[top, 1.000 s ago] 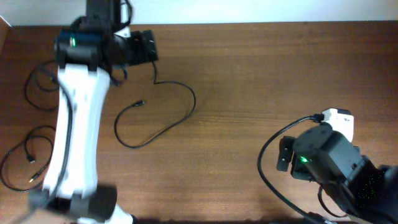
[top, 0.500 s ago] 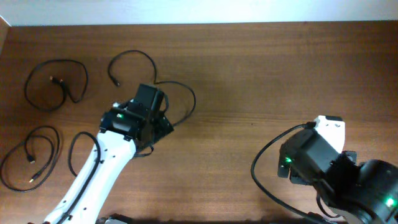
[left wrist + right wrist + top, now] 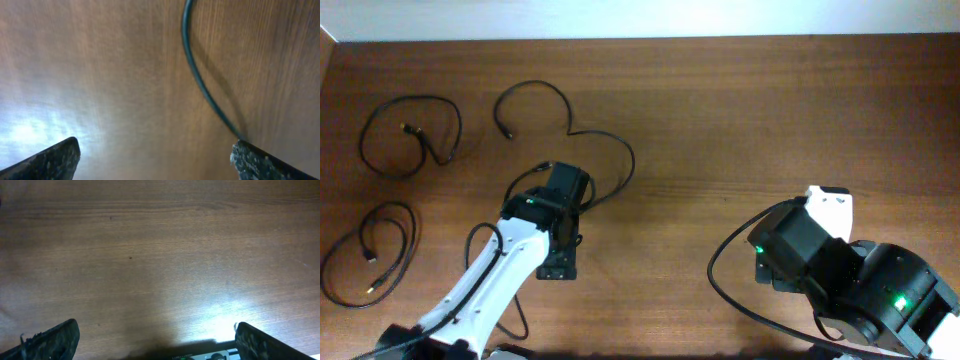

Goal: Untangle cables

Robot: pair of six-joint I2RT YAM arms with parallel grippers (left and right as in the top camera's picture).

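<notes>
Three thin black cables lie apart on the wooden table. One loop (image 3: pixel 410 135) is at the far left, one (image 3: pixel 370 250) at the near left, and a long one (image 3: pixel 625 150) runs through the middle. My left gripper (image 3: pixel 567 190) hangs over the middle cable's near part, hiding some of it. In the left wrist view that cable (image 3: pixel 200 80) runs down to the right fingertip (image 3: pixel 265 162). The left gripper (image 3: pixel 155 167) is open and holds nothing. My right gripper (image 3: pixel 785 245) is at the near right, open (image 3: pixel 157 347) over bare wood, far from the cables.
The table's back edge (image 3: pixel 640 38) meets a white wall. A thick black arm cable (image 3: pixel 720 280) loops out beside the right arm. Another arm cable (image 3: pixel 470 245) hangs by the left arm.
My left arm has swung back from the far left corner to the middle, uncovering the two left cables. It now stands over the middle cable. The right arm has shifted slightly left.
</notes>
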